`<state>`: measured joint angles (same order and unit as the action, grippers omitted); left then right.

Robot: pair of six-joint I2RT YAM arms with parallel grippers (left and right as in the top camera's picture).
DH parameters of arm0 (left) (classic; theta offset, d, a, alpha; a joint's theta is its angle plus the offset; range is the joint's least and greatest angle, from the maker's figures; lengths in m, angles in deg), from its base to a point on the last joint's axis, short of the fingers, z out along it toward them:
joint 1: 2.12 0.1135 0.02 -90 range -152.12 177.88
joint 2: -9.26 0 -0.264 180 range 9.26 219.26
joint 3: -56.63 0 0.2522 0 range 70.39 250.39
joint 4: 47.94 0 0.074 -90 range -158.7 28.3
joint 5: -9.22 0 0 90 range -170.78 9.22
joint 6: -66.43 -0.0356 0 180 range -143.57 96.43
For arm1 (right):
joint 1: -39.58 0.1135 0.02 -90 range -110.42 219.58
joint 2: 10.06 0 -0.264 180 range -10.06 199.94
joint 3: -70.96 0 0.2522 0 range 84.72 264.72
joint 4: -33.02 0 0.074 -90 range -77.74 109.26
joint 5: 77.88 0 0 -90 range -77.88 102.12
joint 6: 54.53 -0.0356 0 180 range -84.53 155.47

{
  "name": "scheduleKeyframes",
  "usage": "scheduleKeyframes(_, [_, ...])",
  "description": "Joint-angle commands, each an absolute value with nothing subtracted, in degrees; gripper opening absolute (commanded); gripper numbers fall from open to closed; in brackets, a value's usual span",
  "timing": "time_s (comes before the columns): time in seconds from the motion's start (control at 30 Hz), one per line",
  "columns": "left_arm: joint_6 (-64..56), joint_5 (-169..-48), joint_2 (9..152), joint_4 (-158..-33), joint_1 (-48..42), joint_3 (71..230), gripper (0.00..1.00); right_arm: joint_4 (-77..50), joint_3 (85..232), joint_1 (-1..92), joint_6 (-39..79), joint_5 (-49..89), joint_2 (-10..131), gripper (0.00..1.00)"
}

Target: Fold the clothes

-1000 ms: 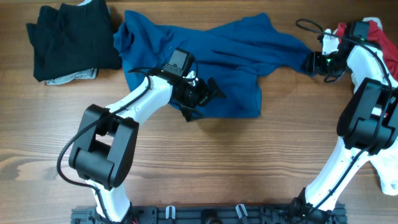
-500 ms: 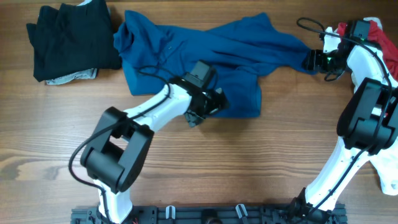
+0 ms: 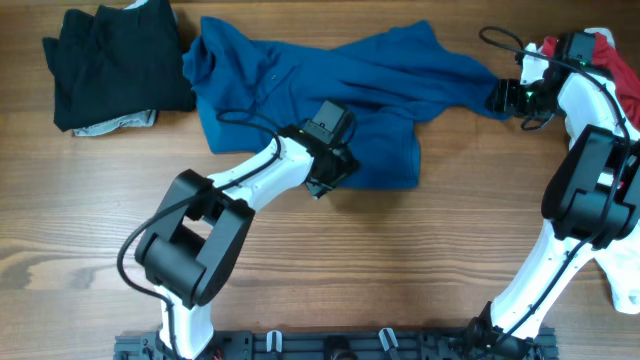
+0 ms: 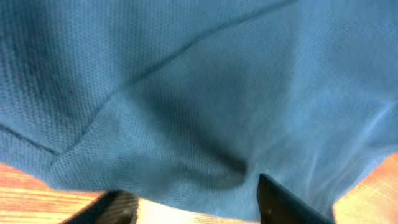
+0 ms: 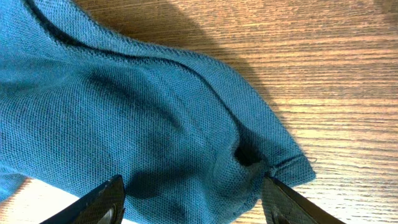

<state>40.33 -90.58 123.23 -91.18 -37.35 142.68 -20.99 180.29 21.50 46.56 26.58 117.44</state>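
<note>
The deep-blue T-shirt lies crumpled across the far middle of the table. My left gripper sits over its near hem. In the left wrist view the blue cloth fills the frame, and the hem lies between my spread fingers, so that gripper is open. My right gripper is at the shirt's right sleeve end. In the right wrist view the bunched sleeve lies between its wide-apart fingers, so that gripper is open.
A pile of black garments with a grey one beneath lies at the far left. Red and white garments lie at the far right by my right arm. White cloth shows at the right edge.
My left arm has come down over the shirt's near hem, and its gripper has turned. The right arm and the sleeve have not moved.
</note>
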Motion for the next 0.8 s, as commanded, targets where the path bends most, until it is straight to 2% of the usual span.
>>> scheduleKeyframes(0.0, [41.4, -84.3, 126.7, -90.6, -37.4, 141.5, 0.37, -21.2, 179.9, 21.6, 45.4, 25.9, 118.4, 0.71])
scheduleKeyframes(0.03, [41.4, -83.8, 126.7, -90.6, -37.4, 141.5, 0.28, -21.3, 179.9, 21.6, 45.3, 25.9, 118.4, 0.7])
scheduleKeyframes(0.07, [41.4, -83.7, 126.7, -90.6, -37.4, 141.5, 0.04, -21.3, 179.9, 21.6, 45.4, 25.9, 118.4, 0.7])
scheduleKeyframes(0.2, [37.2, -82.6, 126.1, -91.6, -36.3, 141.5, 0.04, -21.6, 179.9, 21.6, 45.4, 25.9, 118.4, 0.71])
scheduleKeyframes(0.3, [33.5, -82.6, 121.3, -98.9, -33.0, 141.5, 0.04, -22.9, 179.9, 21.6, 45.3, 25.9, 118.4, 0.7])
scheduleKeyframes(0.37, [30.7, -80.4, 116.6, -105.8, -30.2, 141.5, 0.04, -23.4, 179.9, 21.6, 45.3, 25.8, 118.3, 0.58])
scheduleKeyframes(0.4, [30.4, -77.5, 113.0, -111.1, -27.9, 141.5, 0.04, -23.9, 179.9, 21.5, 44.1, 25.3, 118.3, 0.41])
scheduleKeyframes(0.43, [29.2, -75.5, 109.7, -114.9, -25.3, 141.5, 0.04, -24.1, 179.9, 21.5, 42.5, 25.0, 118.3, 0.14])
scheduleKeyframes(0.47, [26.9, -75.3, 107.2, -116.5, -23.3, 141.5, 0.04, -24.1, 179.9, 21.6, 42.1, 25.0, 118.3, 0.12])
scheduleKeyframes(0.6, [23.1, -74.0, 100.2, -121.4, -16.2, 141.5, 0.04, -25.2, 180.0, 21.6, 39.3, 25.0, 117.6, 0.24])
scheduleKeyframes(0.7, [23.1, -72.9, 98.8, -123.5, -11.6, 141.5, 0.04, -26.4, 180.0, 21.6, 39.5, 25.0, 117.1, 0.4])
scheduleKeyframes(0.77, [23.1, -73.0, 99.0, -123.5, -10.3, 141.5, 0.04, -27.7, 180.0, 21.6, 40.0, 25.0, 117.1, 0.41])
